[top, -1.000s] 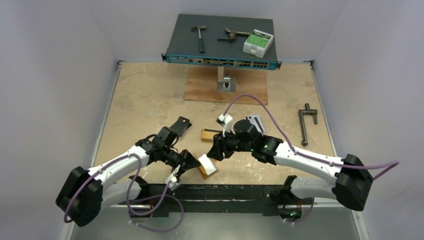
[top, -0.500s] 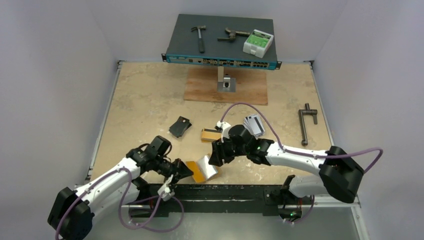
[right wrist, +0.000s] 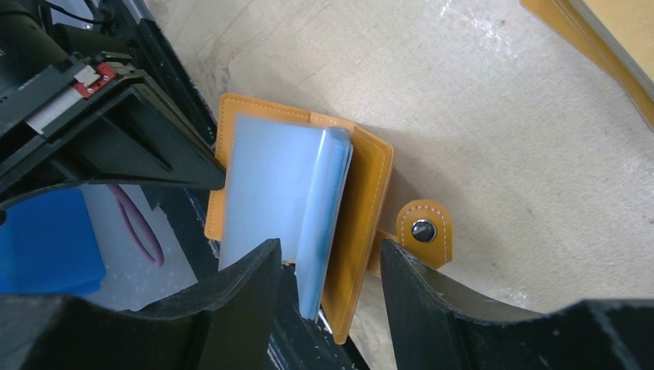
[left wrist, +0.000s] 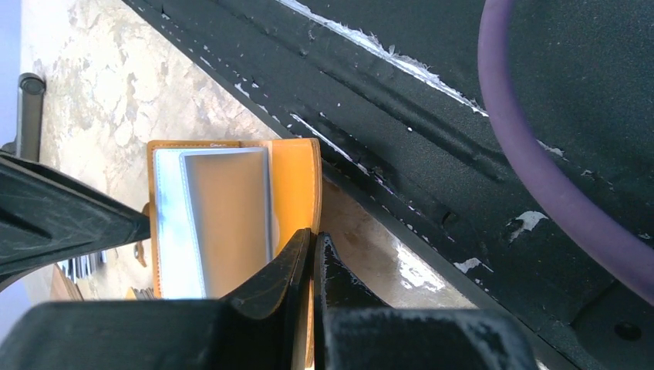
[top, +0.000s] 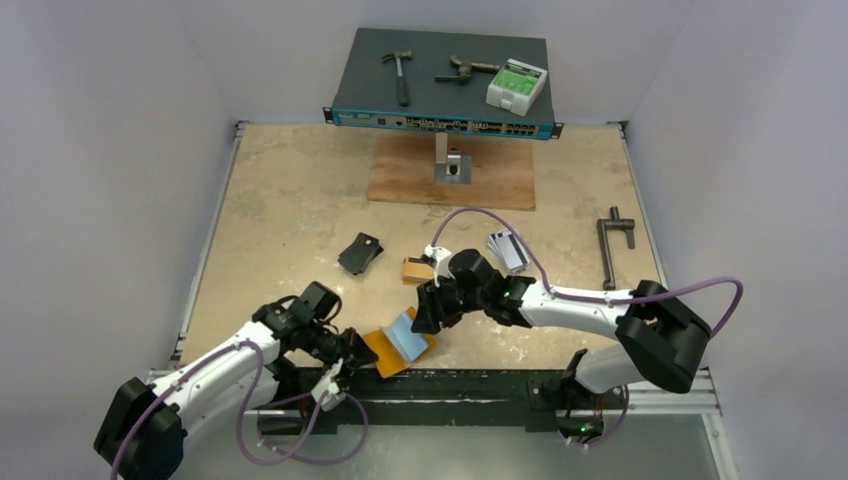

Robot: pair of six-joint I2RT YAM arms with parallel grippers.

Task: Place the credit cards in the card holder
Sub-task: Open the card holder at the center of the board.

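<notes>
The orange card holder (top: 383,352) lies open at the table's near edge, its bluish clear sleeves (top: 405,330) fanned upward. My left gripper (top: 357,347) is shut on the edge of its left cover (left wrist: 297,181), with the fingertips pinched together over the leather. My right gripper (top: 428,312) is open, and its jaws straddle the sleeves (right wrist: 308,193) and the right cover (right wrist: 362,208) without pressing on either. The snap tab (right wrist: 423,229) sticks out to the right. Silver credit cards (top: 508,250) lie further right, and a yellow-orange stack (top: 415,270) lies just behind the right gripper.
A black folded case (top: 360,253) lies to the left of the stack. A black metal tool (top: 612,250) is at the right edge and a wooden board (top: 450,170) with a metal post sits further back. The black base rail (top: 450,385) runs right under the holder.
The left gripper has drawn the holder's cover left and towards the near edge, spreading the holder open. The right gripper has come down and now sits over the sleeves.
</notes>
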